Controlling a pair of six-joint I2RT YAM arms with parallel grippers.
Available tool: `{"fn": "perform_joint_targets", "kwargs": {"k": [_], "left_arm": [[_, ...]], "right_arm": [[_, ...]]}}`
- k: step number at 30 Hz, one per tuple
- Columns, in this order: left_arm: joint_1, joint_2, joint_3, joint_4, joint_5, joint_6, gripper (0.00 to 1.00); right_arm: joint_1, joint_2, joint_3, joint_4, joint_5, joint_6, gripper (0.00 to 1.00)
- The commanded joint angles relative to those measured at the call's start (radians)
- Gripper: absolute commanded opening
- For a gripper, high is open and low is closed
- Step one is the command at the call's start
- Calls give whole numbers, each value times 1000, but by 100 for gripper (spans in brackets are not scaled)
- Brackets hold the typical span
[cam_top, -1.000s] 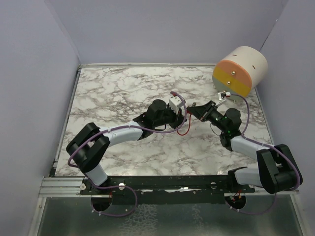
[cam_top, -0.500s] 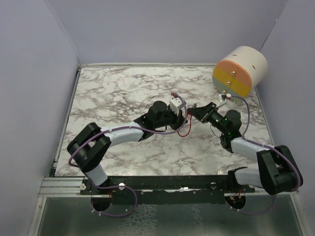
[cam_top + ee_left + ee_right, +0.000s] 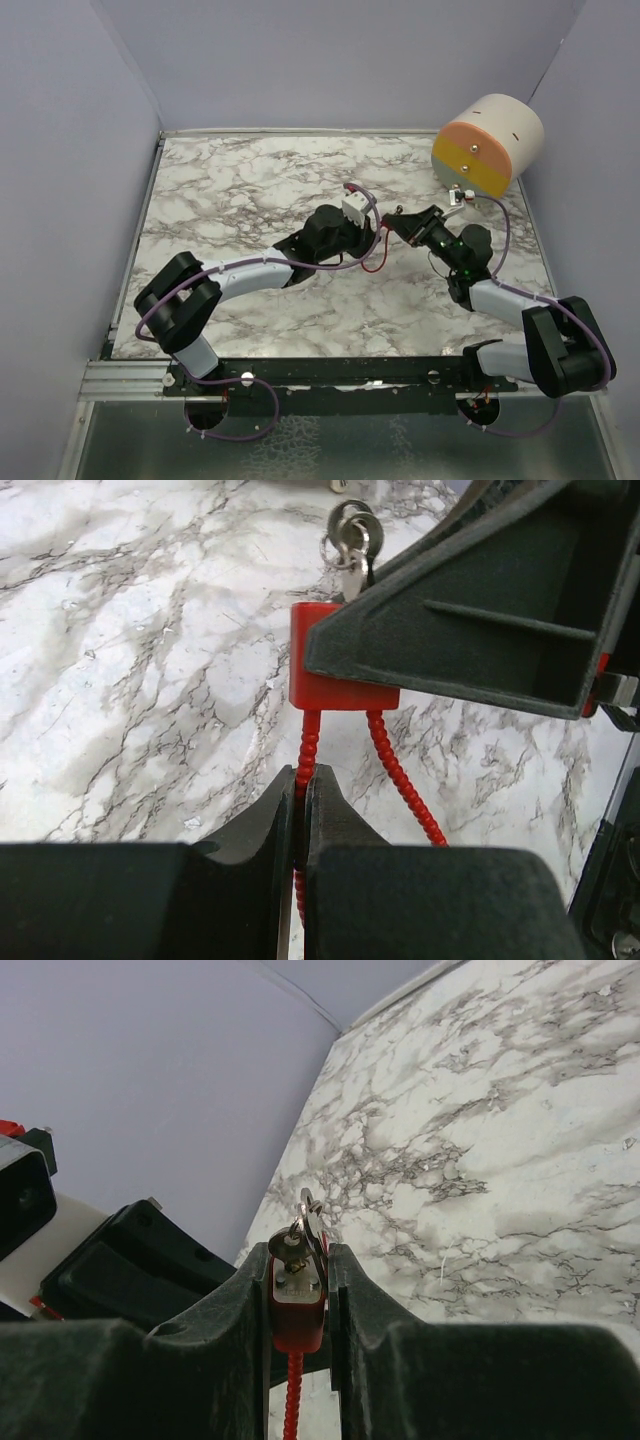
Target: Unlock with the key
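Mid-table, the lock [image 3: 297, 1310] sits between the right gripper's [image 3: 298, 1260] fingers, with the key [image 3: 302, 1222] at its end. Its cable [image 3: 405, 780] runs between the left gripper's [image 3: 303, 780] fingers, just to the left. A drum [image 3: 487, 145] stands behind, at the table's [image 3: 230, 180] far right corner

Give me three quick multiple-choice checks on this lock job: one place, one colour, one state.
1. Where is the lock body? A in a drawer; B between the fingers of the right pincer; C hung on a hook.
2. What colour is the cable? A red; B blue; C black.
3. The left pincer is: A wide open; B shut on nothing; C shut on the cable.
Key: B, the right wrist view shows it clamped there; A, it shows red in both wrist views; C, its fingers meet around the cable.
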Motion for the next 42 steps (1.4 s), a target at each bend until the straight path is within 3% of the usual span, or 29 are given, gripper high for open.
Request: {"fn": "perform_joint_targets", "kwargs": {"k": [1,16,20,26,29,34,42], "left_arm": [[37,-63,22,30,-155,-65,0],[36,-34,-13,68,269,76,0],[35,-51,-14,55,226,73,0],[51,-85,-8,0,48,33,0],[64,-93,-10,-1,79,33,0],[64,-66,1,1,302,51,0],[82,-58,8,-22,126,-37,0]], "right_arm": [[-3,-39,-26,11,51,-11,1],[-4,-36,-12,1,73,-7,1],[-4,38,34,48,-2,-15,1],[1,130,101,78,-82,-9,1],[3,144,108,82,-66,-7,1],[3,150,110,85,-14,-15,1],[3,141,87,116,19,-6,1]]}}
